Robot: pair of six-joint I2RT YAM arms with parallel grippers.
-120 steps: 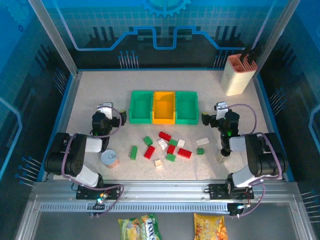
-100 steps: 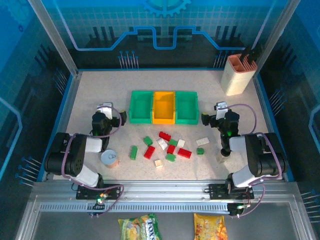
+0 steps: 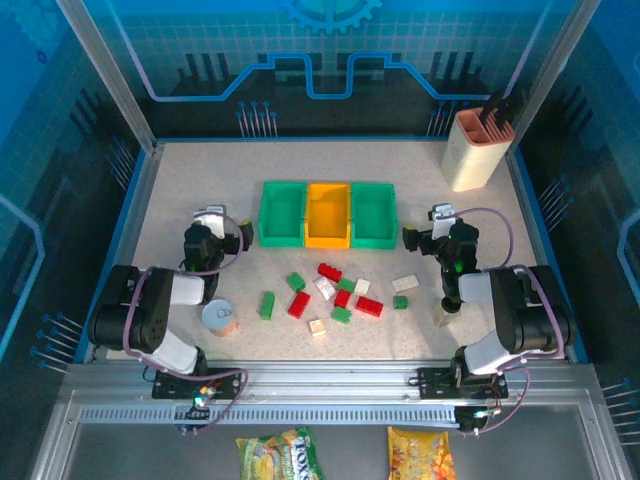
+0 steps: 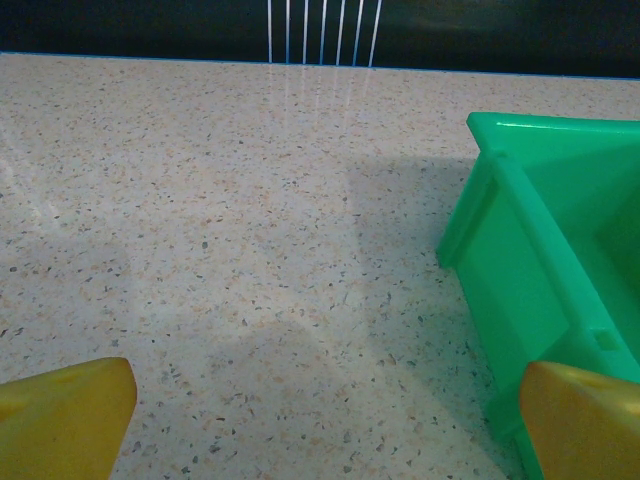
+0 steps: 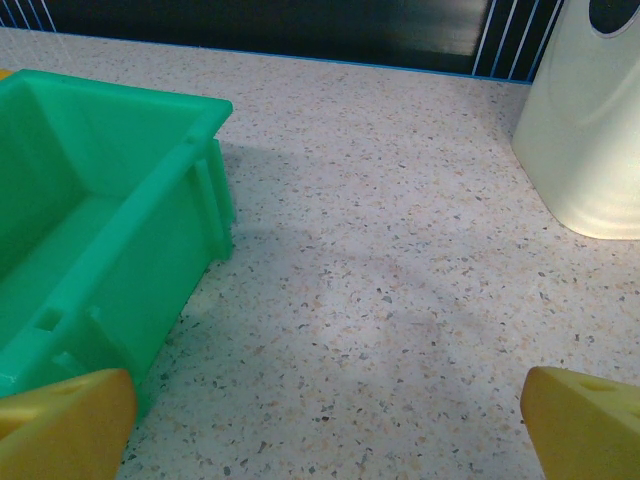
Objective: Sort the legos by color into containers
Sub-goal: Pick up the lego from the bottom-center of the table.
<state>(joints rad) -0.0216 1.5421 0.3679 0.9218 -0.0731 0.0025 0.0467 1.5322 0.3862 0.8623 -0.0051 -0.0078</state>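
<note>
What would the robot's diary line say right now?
left gripper: open, empty | right gripper: open, empty | bricks: loose on table | bins: empty

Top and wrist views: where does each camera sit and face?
Top external: above and behind, looking down on table, bins, bricks; both arms show.
Left wrist: on left gripper, facing left green bin; yellow fingertips show.
Right wrist: on right gripper, facing right green bin, beige holder; fingertips show.
Shared: holder in top and right wrist.
</note>
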